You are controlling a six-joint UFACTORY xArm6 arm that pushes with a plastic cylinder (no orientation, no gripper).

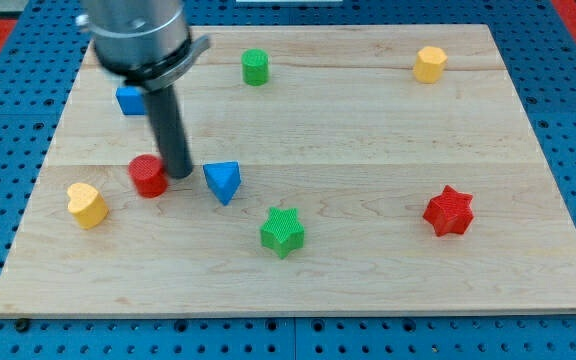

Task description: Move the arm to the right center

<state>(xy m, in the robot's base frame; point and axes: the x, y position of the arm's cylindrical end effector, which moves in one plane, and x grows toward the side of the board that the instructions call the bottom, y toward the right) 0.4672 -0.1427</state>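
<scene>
My tip (179,175) rests on the wooden board (368,130) at the view's left, just right of the red cylinder (149,176) and left of the blue triangle (223,182). It stands close to both, and I cannot tell whether it touches the red cylinder. The rod rises to the arm's grey body at the view's top left. A red star (449,211) lies at the view's right, a little below the middle.
A yellow heart (87,205) lies at the lower left. A blue block (131,99) is partly hidden behind the rod. A green cylinder (255,67) is at the top middle, a yellow hexagon (429,64) at the top right, a green star (282,232) at the lower middle.
</scene>
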